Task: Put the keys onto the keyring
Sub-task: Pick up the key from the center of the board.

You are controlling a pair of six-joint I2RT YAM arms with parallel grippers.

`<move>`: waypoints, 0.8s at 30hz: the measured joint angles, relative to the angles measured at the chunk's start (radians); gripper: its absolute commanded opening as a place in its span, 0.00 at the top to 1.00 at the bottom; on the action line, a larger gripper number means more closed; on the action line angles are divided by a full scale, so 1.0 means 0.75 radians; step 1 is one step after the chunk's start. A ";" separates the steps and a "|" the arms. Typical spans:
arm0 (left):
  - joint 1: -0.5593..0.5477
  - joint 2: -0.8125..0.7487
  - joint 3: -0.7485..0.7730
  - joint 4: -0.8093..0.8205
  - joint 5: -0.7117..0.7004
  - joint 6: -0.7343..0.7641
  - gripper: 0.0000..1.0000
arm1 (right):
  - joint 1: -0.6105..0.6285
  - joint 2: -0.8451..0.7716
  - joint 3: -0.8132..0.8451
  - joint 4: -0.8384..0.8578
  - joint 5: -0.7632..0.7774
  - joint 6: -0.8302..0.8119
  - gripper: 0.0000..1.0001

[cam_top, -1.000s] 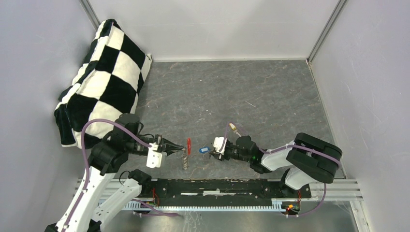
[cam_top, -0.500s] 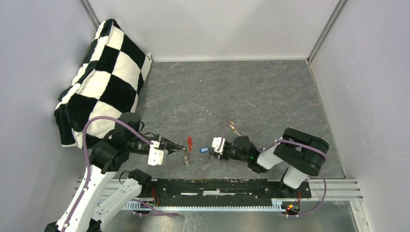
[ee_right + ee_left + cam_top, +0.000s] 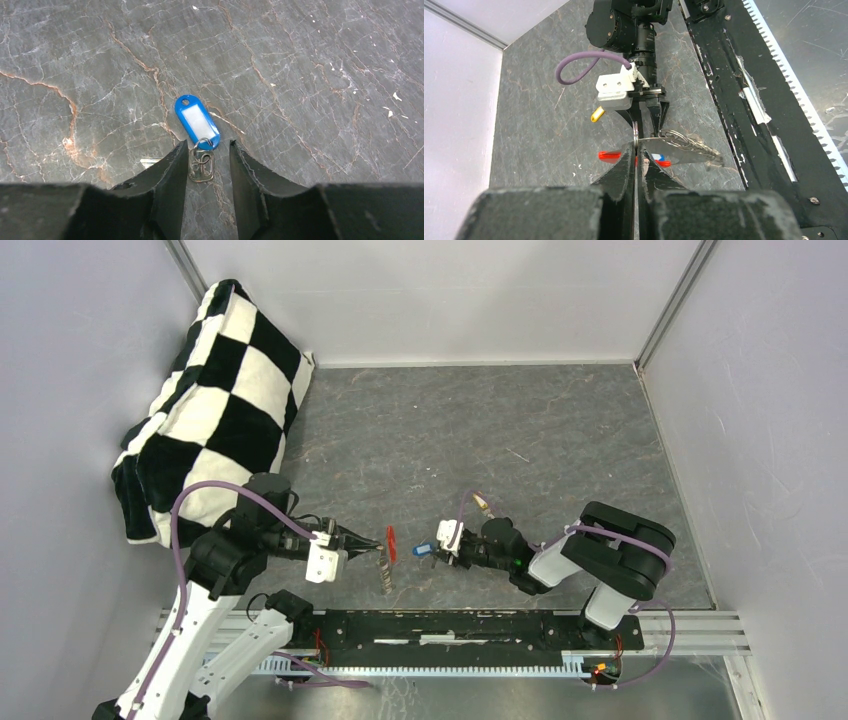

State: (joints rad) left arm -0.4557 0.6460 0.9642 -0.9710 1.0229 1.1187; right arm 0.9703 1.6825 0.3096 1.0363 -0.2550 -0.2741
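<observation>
1. The keyring (image 3: 391,543) is seen edge-on as a thin, bright red crescent, raised off the table (image 3: 520,430) just beyond the tip of the left gripper (image 3: 376,552).
2. In the left wrist view the keyring (image 3: 608,155) is shown as a red strip crossing behind the fingertips. Whether it is gripped cannot be told.
3. The left gripper (image 3: 636,147) is closed almost completely, and a thin metal edge is pinched between its fingertips.
4. A bunch of grey keys (image 3: 681,147) is held out from that pinch, slim and silvery with small wire rings. From above, the bunch of grey keys (image 3: 383,575) is seen hanging below the tip.
5. The right gripper (image 3: 437,546) is held low, facing the left one. Its fingers are spread apart and nothing is held.
6. Between the spread fingers of the right gripper (image 3: 207,145), a blue oblong tag (image 3: 196,121) with a pale label window is laid flat on the table, joined by a small ring to a grey key head (image 3: 201,166).
7. A small yellow piece (image 3: 483,504) is found on the table behind the right gripper, well apart from the keyring.
</observation>
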 measured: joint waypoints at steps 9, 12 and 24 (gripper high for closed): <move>0.000 -0.015 0.006 0.001 -0.002 -0.017 0.98 | -0.007 0.016 0.001 -0.008 -0.024 0.015 0.59; -0.001 -0.017 0.011 0.001 -0.002 -0.023 0.98 | -0.010 0.021 0.001 -0.005 -0.026 0.023 0.62; 0.000 -0.019 0.012 0.000 -0.002 -0.028 0.98 | -0.080 0.044 0.013 0.001 -0.111 0.093 0.97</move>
State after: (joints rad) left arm -0.4557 0.6315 0.9733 -0.9710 1.0218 1.0973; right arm 0.9104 1.7153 0.3195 1.0367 -0.3382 -0.2047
